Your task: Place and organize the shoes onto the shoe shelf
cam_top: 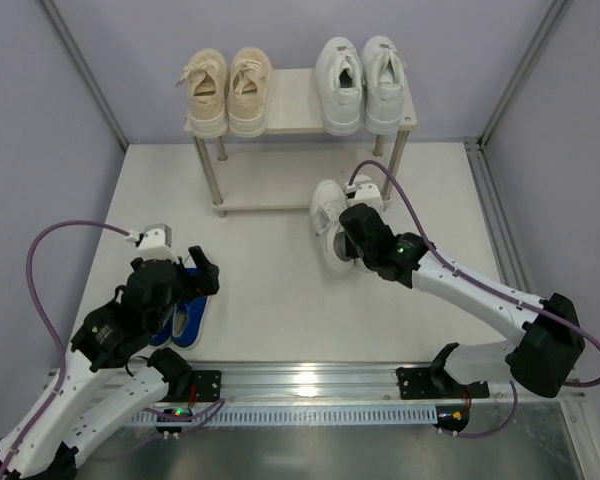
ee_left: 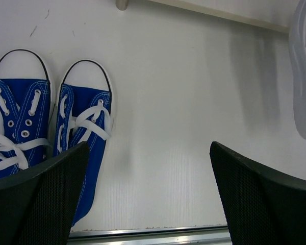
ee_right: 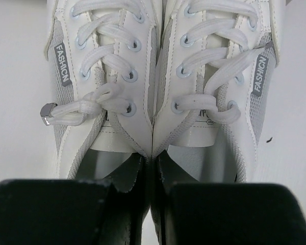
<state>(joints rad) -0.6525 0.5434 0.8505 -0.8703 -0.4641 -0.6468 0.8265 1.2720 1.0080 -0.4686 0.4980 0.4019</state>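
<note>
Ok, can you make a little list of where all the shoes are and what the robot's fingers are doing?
shoe shelf top board: beige pair on the left, big white pair on the right
small white pair: in front of the shelf, side by side
blue pair: on the table, side by side, by the left arm
left fingers: open, holding nothing
right fingers: shut, pinching the small white pair's inner sides together

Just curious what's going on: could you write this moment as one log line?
right jaws: shut on small white pair | left jaws: open, near blue pair | shelf top: beige pair, big white pair
</note>
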